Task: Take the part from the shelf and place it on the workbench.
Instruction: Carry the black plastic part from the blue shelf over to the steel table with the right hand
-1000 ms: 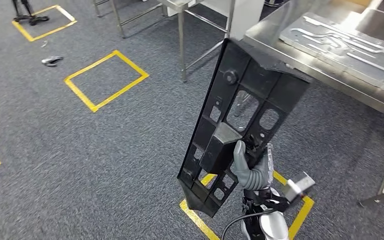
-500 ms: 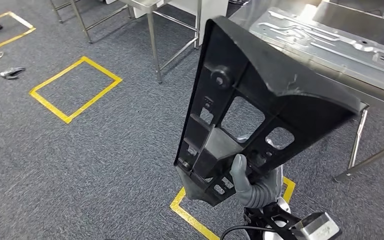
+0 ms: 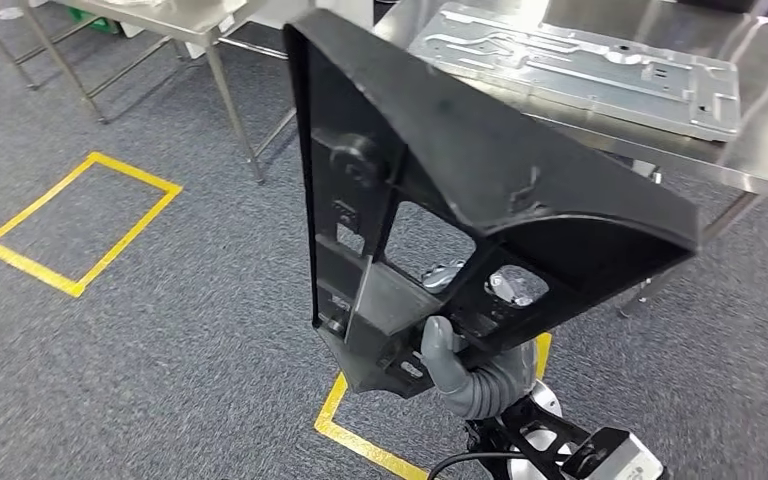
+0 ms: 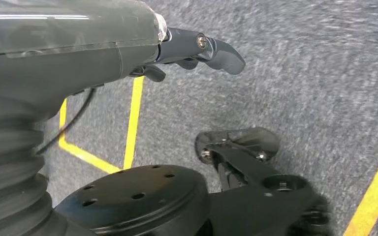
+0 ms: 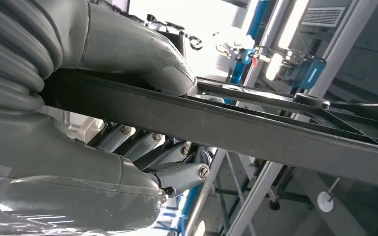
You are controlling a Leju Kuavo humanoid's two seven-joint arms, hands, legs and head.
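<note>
Black moulded plastic, ribbed and pierced with cut-outs, the one long tapering part point(image 3: 430, 190) stands nearly upright in mid-air, its long side edge gripped by the right hand point(image 3: 470, 375) with thumb on one face and fingers point(image 5: 177, 178) on the other. I judge this the carry step, the steel workbench point(image 3: 760, 150) lying at one o'clock with one grey metal plate point(image 3: 580, 68) on it, so next the part must be lowered flat onto bare steel. Hanging over the carpet, the left hand point(image 4: 197, 49) grips nothing, fingers open and extended.
</note>
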